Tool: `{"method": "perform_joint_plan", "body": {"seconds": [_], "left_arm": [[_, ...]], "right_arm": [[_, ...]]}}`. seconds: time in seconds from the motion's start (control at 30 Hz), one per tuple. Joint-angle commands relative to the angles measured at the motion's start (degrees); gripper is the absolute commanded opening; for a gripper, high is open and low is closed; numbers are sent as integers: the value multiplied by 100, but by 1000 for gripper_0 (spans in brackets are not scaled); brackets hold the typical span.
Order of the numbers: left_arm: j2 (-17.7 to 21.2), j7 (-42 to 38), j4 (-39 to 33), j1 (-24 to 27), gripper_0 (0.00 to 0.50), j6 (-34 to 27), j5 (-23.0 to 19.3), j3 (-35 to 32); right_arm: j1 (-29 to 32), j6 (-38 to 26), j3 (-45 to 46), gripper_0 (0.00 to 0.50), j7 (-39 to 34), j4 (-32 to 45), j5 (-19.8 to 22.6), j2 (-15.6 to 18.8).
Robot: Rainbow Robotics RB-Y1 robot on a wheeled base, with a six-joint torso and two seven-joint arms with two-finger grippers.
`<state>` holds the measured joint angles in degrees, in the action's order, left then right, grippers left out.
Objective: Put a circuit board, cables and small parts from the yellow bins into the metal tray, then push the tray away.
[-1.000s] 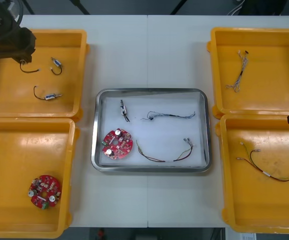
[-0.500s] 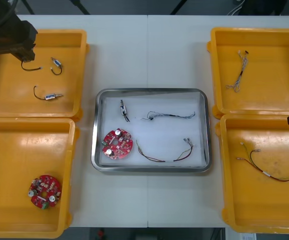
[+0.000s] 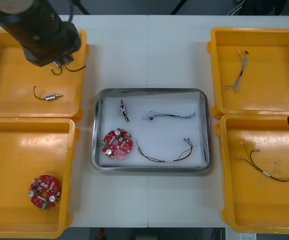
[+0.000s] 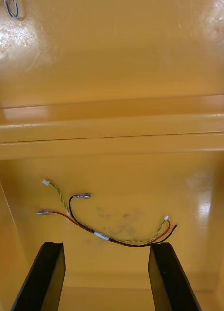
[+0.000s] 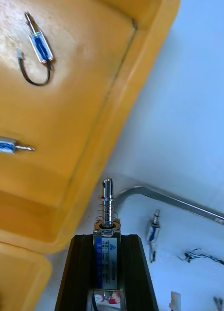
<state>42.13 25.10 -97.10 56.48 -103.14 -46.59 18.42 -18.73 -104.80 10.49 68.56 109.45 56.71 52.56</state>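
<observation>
Light table (image 3: pixel 149 50): metal tray (image 3: pixel 149 91) centred. At ten o'clock the left gripper (image 5: pixel 107 240) is clamped on a small metal part (image 5: pixel 107 204); at three o'clock the right gripper (image 4: pixel 106 246) is parted above a cable (image 4: pixel 100 236).

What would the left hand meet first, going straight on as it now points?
Shut on a small metal part, the left hand aims at bare table between left bin and tray corner; probably table first, depth unclear. The right hand hovers over the right bins.
</observation>
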Motion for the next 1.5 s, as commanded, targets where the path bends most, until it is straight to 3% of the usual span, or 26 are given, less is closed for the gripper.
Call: {"method": "perform_joint_plan", "body": {"seconds": [0.03,0.27,0.43,0.83,1.1,1.37,1.47,1.5], "left_arm": [[-663,-49,-714,-375,0,-399,598,-146],[-1445,-252,-1232,-841,0,-558,1336,65],[-1998,-304,-1153,-1052,0,-338,2426,786],[-2833,-515,-213,-1131,0,295,3314,1585],[-2965,-656,543,-1131,0,910,3472,1981],[-2974,-823,640,-1131,4,1112,3437,2332],[-2974,-849,631,-1131,21,1139,3428,2376],[-2965,-867,631,-1131,53,1130,3437,2376]], "right_arm": [[54,38,164,500,131,164,-37,246],[54,38,164,500,131,164,-37,246],[54,38,164,500,131,164,-37,246],[54,38,164,500,131,164,-37,246],[54,38,164,500,131,164,-37,246],[54,38,164,500,131,164,-37,246],[54,38,164,500,131,164,-37,246],[54,38,164,500,131,164,-37,246]]}}
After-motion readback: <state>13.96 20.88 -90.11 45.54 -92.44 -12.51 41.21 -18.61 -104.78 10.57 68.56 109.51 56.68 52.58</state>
